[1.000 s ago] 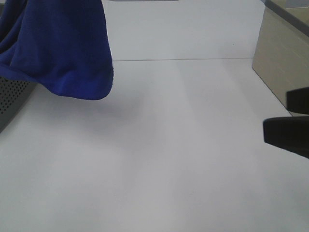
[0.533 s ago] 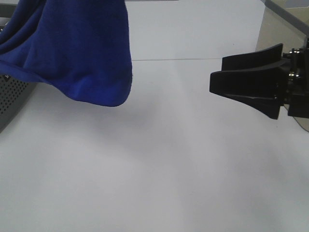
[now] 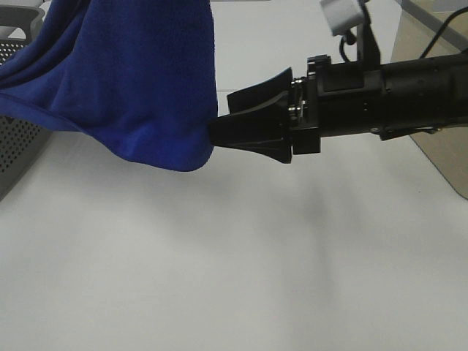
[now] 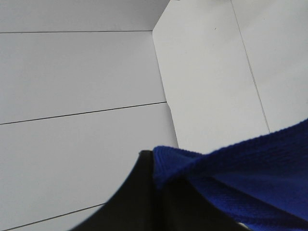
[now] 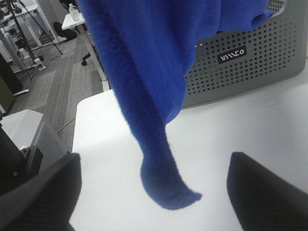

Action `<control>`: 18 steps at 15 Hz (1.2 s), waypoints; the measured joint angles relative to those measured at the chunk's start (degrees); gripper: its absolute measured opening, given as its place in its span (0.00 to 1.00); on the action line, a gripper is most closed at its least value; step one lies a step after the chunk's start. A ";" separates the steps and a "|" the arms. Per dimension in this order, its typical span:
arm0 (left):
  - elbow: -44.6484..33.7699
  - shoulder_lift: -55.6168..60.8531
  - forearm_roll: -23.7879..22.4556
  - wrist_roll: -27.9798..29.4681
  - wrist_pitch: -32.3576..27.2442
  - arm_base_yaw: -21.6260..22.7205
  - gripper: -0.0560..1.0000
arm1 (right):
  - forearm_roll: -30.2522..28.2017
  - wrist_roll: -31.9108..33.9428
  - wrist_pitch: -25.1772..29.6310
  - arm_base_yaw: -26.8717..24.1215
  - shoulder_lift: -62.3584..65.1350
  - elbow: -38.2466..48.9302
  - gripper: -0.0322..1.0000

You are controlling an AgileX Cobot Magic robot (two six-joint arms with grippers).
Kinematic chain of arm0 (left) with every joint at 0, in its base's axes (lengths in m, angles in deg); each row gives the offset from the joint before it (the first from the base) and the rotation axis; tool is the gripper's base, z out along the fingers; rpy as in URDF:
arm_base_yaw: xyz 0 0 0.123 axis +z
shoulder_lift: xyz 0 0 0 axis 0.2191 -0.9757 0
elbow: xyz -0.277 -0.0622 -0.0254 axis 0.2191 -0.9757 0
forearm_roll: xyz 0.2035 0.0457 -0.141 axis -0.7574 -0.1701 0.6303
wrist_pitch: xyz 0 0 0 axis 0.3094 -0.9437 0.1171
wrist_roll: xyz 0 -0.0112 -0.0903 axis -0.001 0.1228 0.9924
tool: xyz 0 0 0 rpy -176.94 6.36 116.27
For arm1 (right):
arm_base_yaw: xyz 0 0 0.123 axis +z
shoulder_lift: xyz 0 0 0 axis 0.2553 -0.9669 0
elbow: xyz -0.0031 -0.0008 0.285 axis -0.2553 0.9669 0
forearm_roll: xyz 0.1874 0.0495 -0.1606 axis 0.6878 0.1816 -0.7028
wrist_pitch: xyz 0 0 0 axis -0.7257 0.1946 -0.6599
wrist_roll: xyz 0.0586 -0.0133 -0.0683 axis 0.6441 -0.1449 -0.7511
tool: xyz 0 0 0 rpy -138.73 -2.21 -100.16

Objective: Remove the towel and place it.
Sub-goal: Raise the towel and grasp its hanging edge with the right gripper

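The royal-blue towel (image 3: 131, 80) hangs from above at the upper left of the exterior high view, its lowest fold a little above the table. One end still trails toward the grey perforated basket (image 3: 18, 139). In the left wrist view my left gripper (image 4: 159, 185) is shut on a fold of the towel (image 4: 250, 178); it is out of the exterior view. My right gripper (image 3: 221, 117) reaches in from the right, open, its fingertips at the towel's right edge. In the right wrist view the hanging towel (image 5: 154, 96) dangles between the two spread fingers (image 5: 43, 192).
The basket (image 5: 240, 67) stands at the table's left side. White table (image 3: 234, 278) stretches beneath and in front of the towel. A beige panel (image 3: 439, 157) borders the table at the right, behind the right arm.
My right arm has swept in from the right edge to the towel's hanging edge, and its jaws have spread a little wider. The towel has shifted to the right.
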 joint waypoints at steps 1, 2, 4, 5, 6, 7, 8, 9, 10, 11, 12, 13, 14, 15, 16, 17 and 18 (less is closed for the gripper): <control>0.00 0.00 0.11 0.40 0.00 0.00 0.05 | 0.00 0.00 -1.03 1.20 -2.01 -1.95 0.81; 0.00 0.00 0.23 0.57 0.00 0.00 0.05 | 0.00 0.00 -1.09 1.72 -3.72 -3.55 0.81; 0.00 0.00 0.52 0.63 0.00 0.00 0.05 | 0.00 0.23 -0.52 1.78 -5.61 -5.27 0.81; 0.00 0.00 0.69 0.63 0.00 0.00 0.05 | 0.06 0.06 1.03 1.78 -6.07 -5.50 0.81; 0.00 0.00 1.03 0.63 0.00 0.00 0.05 | 0.00 -0.34 3.61 1.78 -6.25 -5.56 0.81; 0.00 0.00 1.15 0.63 0.00 0.00 0.05 | 0.00 -0.97 5.21 1.78 -6.25 -5.61 0.81; 0.00 0.00 1.32 0.63 0.00 0.00 0.05 | 0.00 -1.09 5.33 1.78 -6.42 -5.61 0.80; 0.00 0.00 1.32 0.63 0.00 0.00 0.05 | 0.00 -1.15 5.39 1.78 -6.82 -5.61 0.79; 0.00 0.00 1.32 0.63 0.00 0.00 0.05 | 0.00 -1.26 5.39 1.78 -7.33 -5.61 0.77; 0.00 0.00 1.32 0.86 0.00 0.00 0.05 | 0.00 -1.26 5.39 1.78 -7.45 -5.61 0.74; 0.00 0.00 1.38 1.32 0.00 0.00 0.05 | 0.00 -1.32 5.39 1.78 -7.62 -5.61 0.71; 0.00 0.00 1.38 2.23 0.00 0.00 0.05 | 0.00 -1.38 5.39 1.78 -7.68 -5.61 0.69; 0.00 0.00 1.38 2.58 0.00 0.00 0.05 | 0.00 -1.43 5.39 1.78 -7.91 -5.61 0.66; 0.00 0.00 1.38 2.75 0.00 0.00 0.05 | 0.00 -1.43 5.10 1.78 -8.08 -5.61 0.61; 0.00 0.00 1.38 2.75 0.00 0.00 0.05 | 0.00 -0.80 4.41 1.78 -8.08 -5.61 0.43; 0.00 0.00 1.38 2.75 0.00 0.00 0.05 | 0.00 0.34 3.61 1.78 -8.08 -5.61 0.28; 0.00 0.00 1.38 2.75 0.00 0.00 0.05 | 0.00 1.60 3.32 1.78 -8.08 -5.61 0.13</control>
